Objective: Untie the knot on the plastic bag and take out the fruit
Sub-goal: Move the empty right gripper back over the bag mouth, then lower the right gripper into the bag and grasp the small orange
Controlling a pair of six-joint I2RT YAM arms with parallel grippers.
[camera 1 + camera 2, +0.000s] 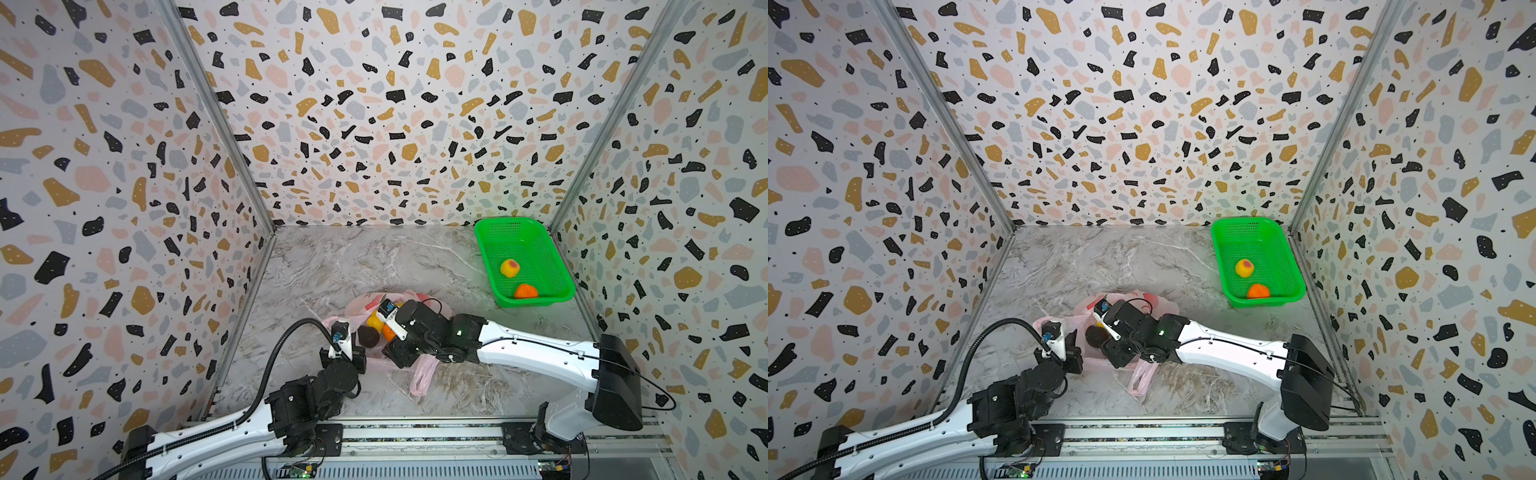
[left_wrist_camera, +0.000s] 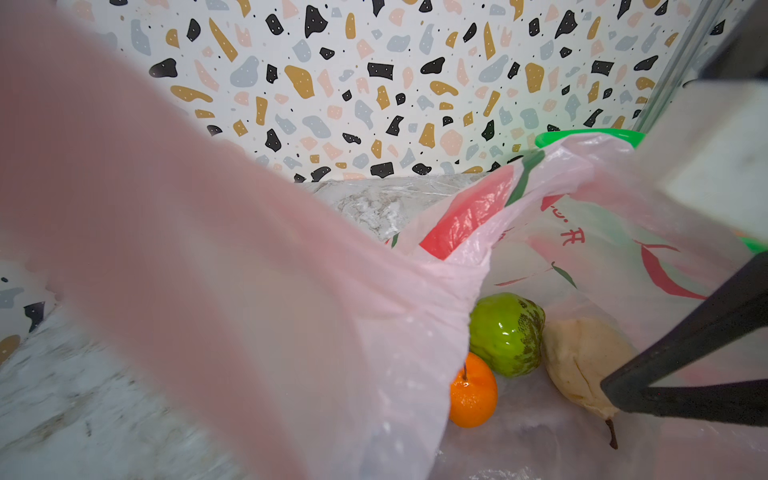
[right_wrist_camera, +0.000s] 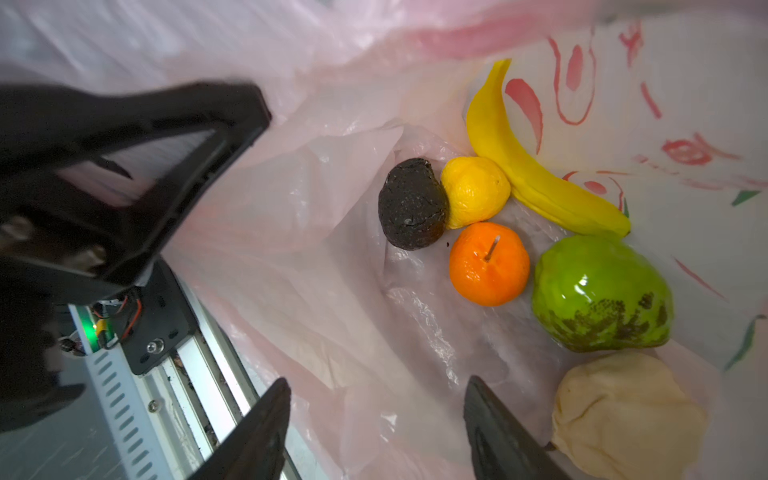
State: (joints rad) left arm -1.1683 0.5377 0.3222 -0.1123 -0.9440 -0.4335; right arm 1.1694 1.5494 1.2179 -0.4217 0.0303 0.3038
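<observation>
Fruit (image 3: 473,191) lies loose in the opened plastic bag (image 3: 291,270) on the desk (image 1: 332,266); left pincer (image 3: 245,120) clenched on its flimsy rim; right pincer (image 3: 376,386) released, empty, above; orange tangerine (image 3: 489,264) seems light, firm, slippery; grip across its middle.

A green mesh basket (image 1: 498,232) sits far right on the marble table (image 1: 353,266), near terrazzo-patterned walls (image 1: 374,104).

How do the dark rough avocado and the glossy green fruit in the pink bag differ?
The dark rough avocado is near-black and matte; the glossy green fruit is bright and shiny. The avocado looks smaller, the green fruit bulkier. Both lie inside the pink plastic bag.
</observation>
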